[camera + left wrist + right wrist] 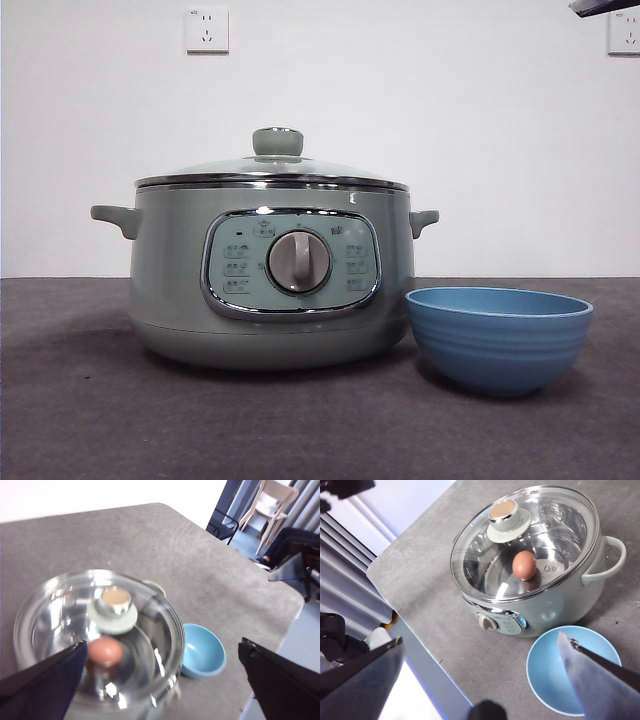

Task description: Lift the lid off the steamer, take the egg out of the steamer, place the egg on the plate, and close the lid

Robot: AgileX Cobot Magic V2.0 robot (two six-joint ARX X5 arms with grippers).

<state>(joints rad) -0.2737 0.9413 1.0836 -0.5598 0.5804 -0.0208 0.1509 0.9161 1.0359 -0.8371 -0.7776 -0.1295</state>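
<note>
The sage-green steamer [270, 275] stands on the table with the glass lid [275, 168] shut on it, its knob [277, 141] on top. Through the lid a brown egg [524, 565] shows inside, also in the left wrist view [104, 651]. The blue plate [498, 337], a ribbed bowl, sits empty just right of the steamer. My left gripper [165, 680] is open, high above the lid [100, 635]. My right gripper [485, 680] is open, high above the steamer [535, 600] and the plate [572, 670]. One arm shows only as a dark tip [603, 6] at the top right.
The grey table [80, 420] stretches in front of the steamer. Its edges show in the wrist views, with chairs [272, 505] beyond one corner. Two wall sockets [206, 29] are on the white wall behind.
</note>
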